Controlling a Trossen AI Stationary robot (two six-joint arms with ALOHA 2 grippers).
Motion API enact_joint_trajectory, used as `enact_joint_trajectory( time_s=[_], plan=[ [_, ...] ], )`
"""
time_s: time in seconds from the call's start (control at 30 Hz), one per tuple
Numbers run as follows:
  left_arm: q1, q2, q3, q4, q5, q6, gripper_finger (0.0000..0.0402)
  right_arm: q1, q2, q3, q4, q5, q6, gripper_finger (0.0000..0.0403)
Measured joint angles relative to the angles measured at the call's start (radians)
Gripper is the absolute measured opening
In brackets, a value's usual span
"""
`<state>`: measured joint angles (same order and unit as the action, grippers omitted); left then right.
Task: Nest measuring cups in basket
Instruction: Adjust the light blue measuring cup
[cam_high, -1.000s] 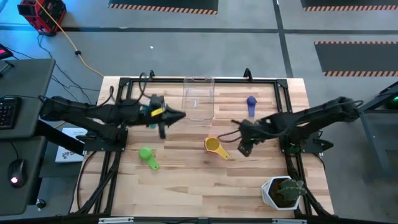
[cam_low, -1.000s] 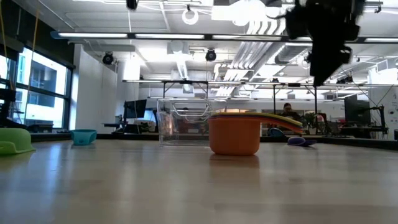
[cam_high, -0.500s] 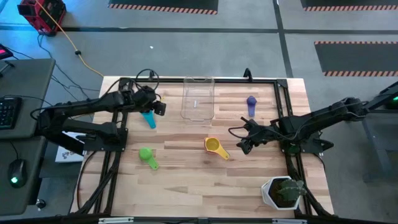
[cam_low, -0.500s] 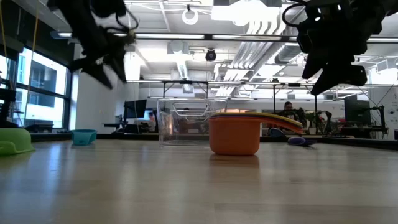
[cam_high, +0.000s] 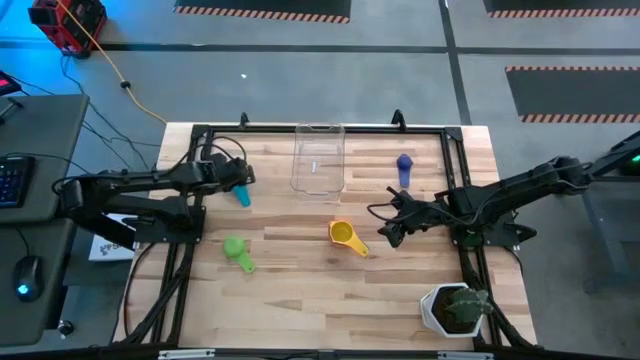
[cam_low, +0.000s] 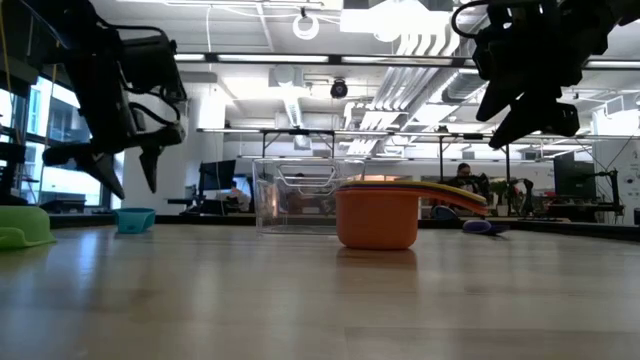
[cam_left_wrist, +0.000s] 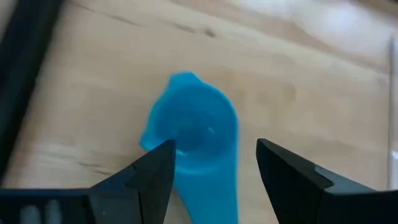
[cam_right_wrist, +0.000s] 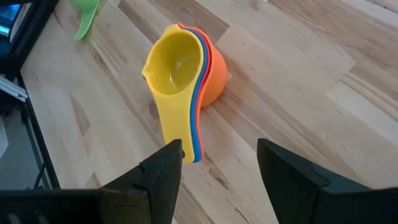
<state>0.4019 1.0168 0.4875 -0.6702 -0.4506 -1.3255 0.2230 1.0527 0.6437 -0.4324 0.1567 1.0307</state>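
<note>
A light blue measuring cup (cam_left_wrist: 193, 134) stands mouth up on the wooden table. My left gripper (cam_left_wrist: 214, 146) hangs open above it, pointing down, one finger on either side and clear of it, as the low view shows (cam_low: 130, 182). Yellow, blue, red and orange cups sit nested (cam_right_wrist: 183, 68) at mid-table, resting on the orange cup's base. My right gripper (cam_high: 390, 232) hovers open just to their right. A green cup (cam_high: 236, 250) lies near left and a purple-blue cup (cam_high: 404, 168) far right. The clear basket (cam_high: 319, 158) stands at the far middle.
A white pot with a green plant (cam_high: 455, 308) stands at the near right corner. A black frame (cam_high: 200, 135) runs along the table's left, far and right sides. Bare wood lies between the green cup and the nested cups.
My left gripper has swung from beside the basket toward the table's left edge, tipped to point down and come lower over the light blue cup. The cup has stayed where it was on the table.
</note>
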Motion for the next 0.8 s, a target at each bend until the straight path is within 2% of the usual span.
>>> enact_joint_trajectory(
  time_s=[0.07,0.3,0.47,0.63,0.7,0.8],
  plan=[
    [0.009,0.009,0.0,-0.029,-0.024,-0.04,0.0216,0.0,0.0,0.0,0.0,0.0,-0.004,0.02],
    [0.007,0.03,-0.001,-0.123,-0.012,-0.216,0.0212,0.0,0.0,0.0,-0.001,0.013,-0.014,0.02],
    [0.01,0.048,-0.002,-0.113,-0.023,-0.217,0.0203,0.0,0.0,0.0,0.0,0.047,-0.011,0.02],
    [0.033,0.094,-0.059,0.011,0.053,-0.217,0.0195,0.0,0.0,0.0,0.0,0.054,-0.011,0.02],
    [0.033,0.109,-0.084,0.086,0.071,-0.223,0.0193,0.0,0.0,0.0,0.0,0.054,-0.01,0.02],
    [0.033,0.122,-0.101,0.113,0.076,-0.262,0.0186,0.0,0.0,0.0,0.001,0.054,-0.01,0.02]
  ],
)
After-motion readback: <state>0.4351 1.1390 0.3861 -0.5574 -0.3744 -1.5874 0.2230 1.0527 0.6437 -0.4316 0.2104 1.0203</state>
